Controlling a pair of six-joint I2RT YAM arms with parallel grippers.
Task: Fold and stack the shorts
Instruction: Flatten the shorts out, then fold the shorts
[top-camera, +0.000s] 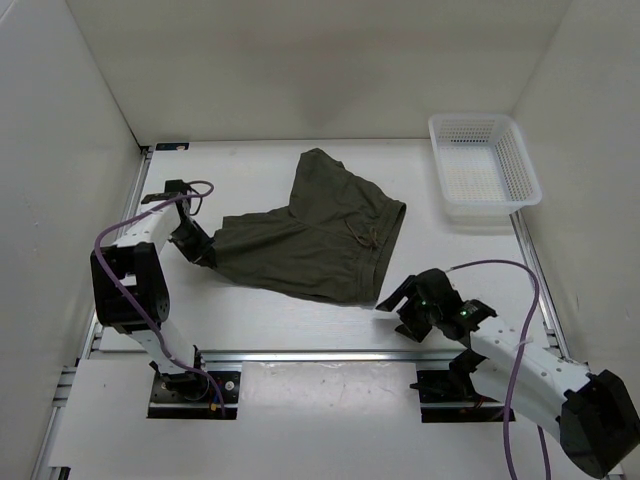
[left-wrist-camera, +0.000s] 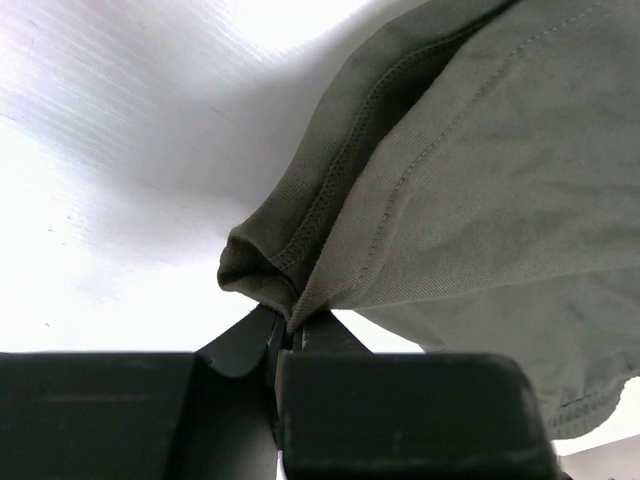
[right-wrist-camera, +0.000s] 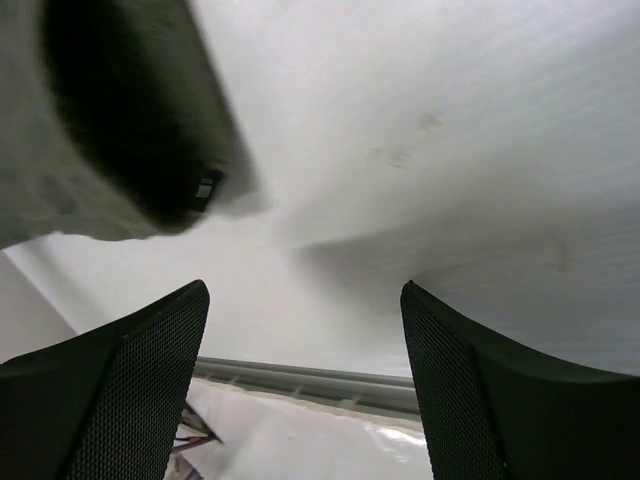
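White counter (top-camera: 300, 325), walled cell. Shorts (top-camera: 310, 240) lie spread mid-counter, slightly rumpled. Left fingers (left-wrist-camera: 285, 340) clenched on stitched leg-hem corner. Right fingers (top-camera: 395, 295) spread, empty, beside near waistband corner. Fabric looks soft, light, limp; best pinched at hems, waistband corners.

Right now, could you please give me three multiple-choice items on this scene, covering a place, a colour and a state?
1. The basket stands: A) near left; B) far right; C) centre.
2. The shorts are: A) olive green; B) red; C) white.
3. The left gripper is: A) open; B) shut on the shorts; C) hidden.

Answers: 1 B, it sits at the far right corner in the top view. 2 A, the fabric shows dark olive. 3 B, its wrist view shows a hem pinched between closed jaws.
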